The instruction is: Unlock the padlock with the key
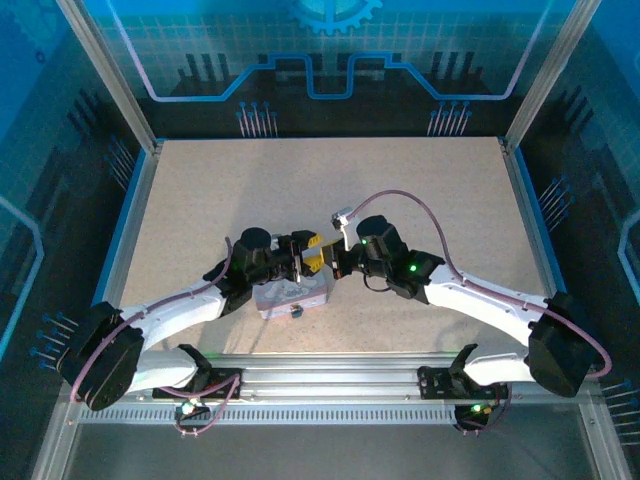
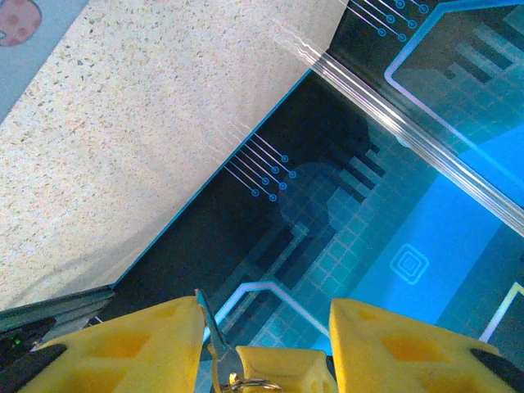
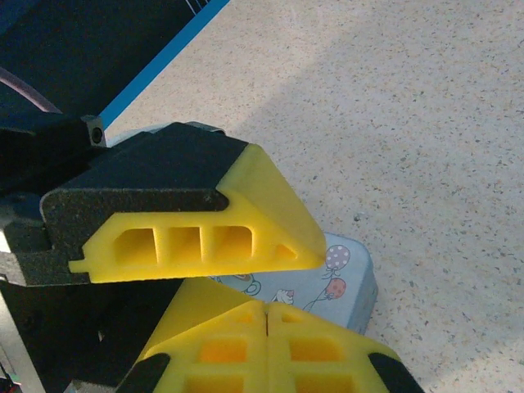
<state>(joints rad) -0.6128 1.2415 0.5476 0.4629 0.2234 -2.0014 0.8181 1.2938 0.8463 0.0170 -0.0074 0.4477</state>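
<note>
Left hand (image 2: 264, 315) hangs spread just far of the lavender tin box (image 3: 348, 282); right hand (image 3: 268, 315), pressed together, reaches into that gap; key (image 2: 211, 332) lies lengthwise against one yellow finger (image 2: 123, 352), blade toward the fingertips; who grips it is unclear.

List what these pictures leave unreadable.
- padlock: top view, a dark speck; shackle state too small to read.
- key: left wrist view, lower end cut off by the bottom edge.
- tin box: right wrist view, mostly hidden behind yellow claw fingers.
</note>
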